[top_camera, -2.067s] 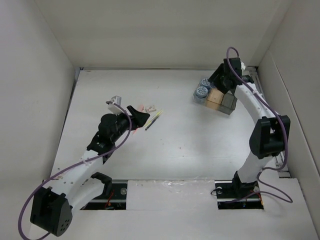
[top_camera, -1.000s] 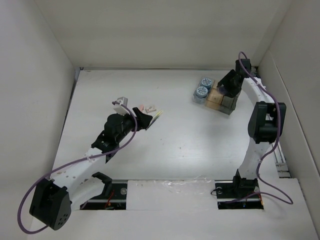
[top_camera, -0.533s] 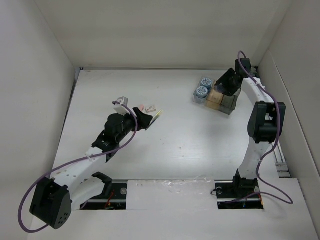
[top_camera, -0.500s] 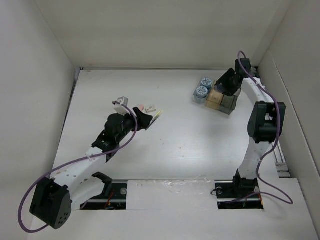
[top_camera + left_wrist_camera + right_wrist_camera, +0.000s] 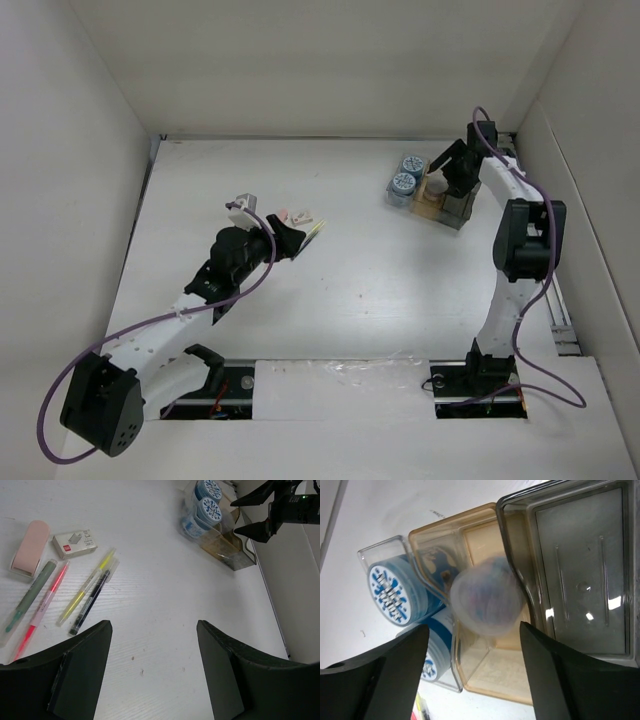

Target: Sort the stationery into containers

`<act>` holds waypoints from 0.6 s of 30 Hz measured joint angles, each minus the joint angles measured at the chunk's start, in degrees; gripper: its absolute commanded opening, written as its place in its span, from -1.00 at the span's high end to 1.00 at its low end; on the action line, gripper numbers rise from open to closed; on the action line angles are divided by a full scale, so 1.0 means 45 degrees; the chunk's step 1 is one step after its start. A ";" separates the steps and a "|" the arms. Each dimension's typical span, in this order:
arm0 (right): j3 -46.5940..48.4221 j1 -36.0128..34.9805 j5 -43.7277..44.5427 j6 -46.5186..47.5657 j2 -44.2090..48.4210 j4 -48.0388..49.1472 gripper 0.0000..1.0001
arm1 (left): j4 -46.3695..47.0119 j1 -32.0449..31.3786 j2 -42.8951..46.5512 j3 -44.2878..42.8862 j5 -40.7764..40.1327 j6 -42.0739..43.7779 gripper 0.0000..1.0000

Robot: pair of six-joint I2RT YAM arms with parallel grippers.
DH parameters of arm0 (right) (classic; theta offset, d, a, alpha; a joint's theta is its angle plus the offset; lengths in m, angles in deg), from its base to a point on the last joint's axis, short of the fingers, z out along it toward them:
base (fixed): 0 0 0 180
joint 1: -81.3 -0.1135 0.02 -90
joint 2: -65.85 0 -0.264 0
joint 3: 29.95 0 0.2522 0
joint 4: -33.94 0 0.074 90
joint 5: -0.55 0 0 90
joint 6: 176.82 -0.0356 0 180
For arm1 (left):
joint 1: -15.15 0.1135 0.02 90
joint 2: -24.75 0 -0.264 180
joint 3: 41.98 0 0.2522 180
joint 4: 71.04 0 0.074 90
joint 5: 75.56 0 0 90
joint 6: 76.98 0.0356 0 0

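Judging from the top view, sorting is partly done: 2 blue cylinders (image 5: 405,174) are seen in the containers (image 5: 458,208) at the far right of the table (image 5: 380,290), with the right hand (image 5: 452,170) above them. The pens (image 5: 308,238) lie loose by the left hand (image 5: 291,236).

From the left wrist, that hand is shown spread and empty over the pens, a pinkish block (image 5: 30,548) and a small white box (image 5: 72,543), all unsorted.

From the right wrist, the right hand is shown spread. A blurred pale round object (image 5: 487,602) is seen over the tan box (image 5: 495,677); whether it is dropping or resting cannot be told. Nothing is seen in the smoky grey box (image 5: 580,575).
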 measured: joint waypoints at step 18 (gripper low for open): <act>-0.2618 -0.0699 0.0029 -0.0466 0.3604 0.2210 0.72 | -0.0627 0.0000 -0.0602 -0.0204 -0.1967 0.0015 0.21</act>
